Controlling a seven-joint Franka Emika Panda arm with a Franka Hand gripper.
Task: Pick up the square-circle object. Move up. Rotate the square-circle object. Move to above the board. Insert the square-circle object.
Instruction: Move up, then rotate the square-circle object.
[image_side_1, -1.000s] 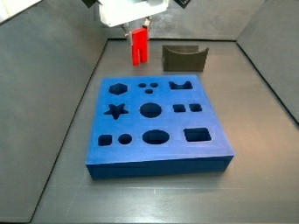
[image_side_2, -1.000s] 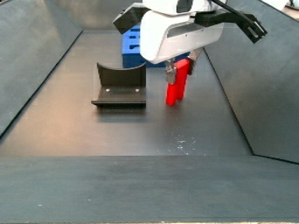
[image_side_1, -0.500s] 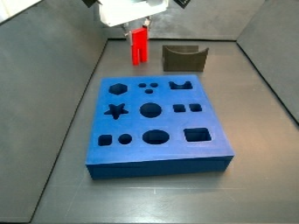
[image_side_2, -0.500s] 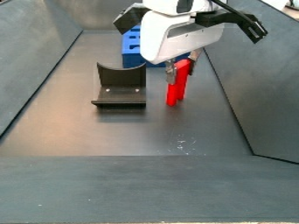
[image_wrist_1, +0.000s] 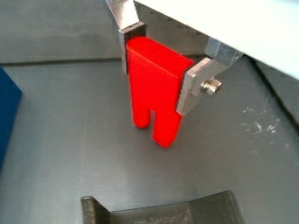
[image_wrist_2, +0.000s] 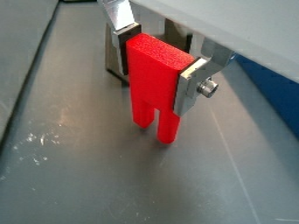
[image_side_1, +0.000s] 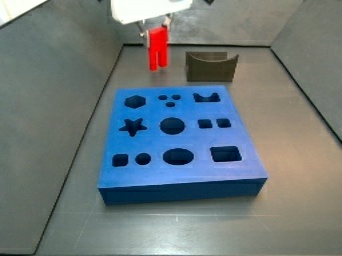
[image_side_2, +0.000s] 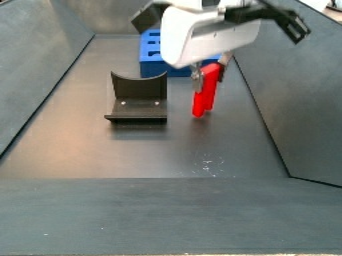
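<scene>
The square-circle object (image_wrist_1: 156, 92) is a bright red block with two prong legs pointing down. It hangs upright, shut between my gripper's (image_wrist_1: 158, 54) silver fingers (image_wrist_1: 197, 86). It shows in both wrist views (image_wrist_2: 155, 86) and both side views (image_side_1: 158, 47) (image_side_2: 205, 90). Its legs are a little above the grey floor. The blue board (image_side_1: 178, 142) with its shaped holes lies in front of it in a side view, apart from the block. In a side view the board (image_side_2: 154, 50) is mostly hidden behind my gripper (image_side_2: 207, 70).
A dark olive-brown notched holder (image_side_1: 210, 66) stands beside the block (image_side_2: 136, 98); its edge shows in a wrist view (image_wrist_1: 158, 212). Grey walls enclose the floor on both sides.
My gripper has risen a little with the red block in it; the block's legs have lifted off the floor. The board and holder have not moved.
</scene>
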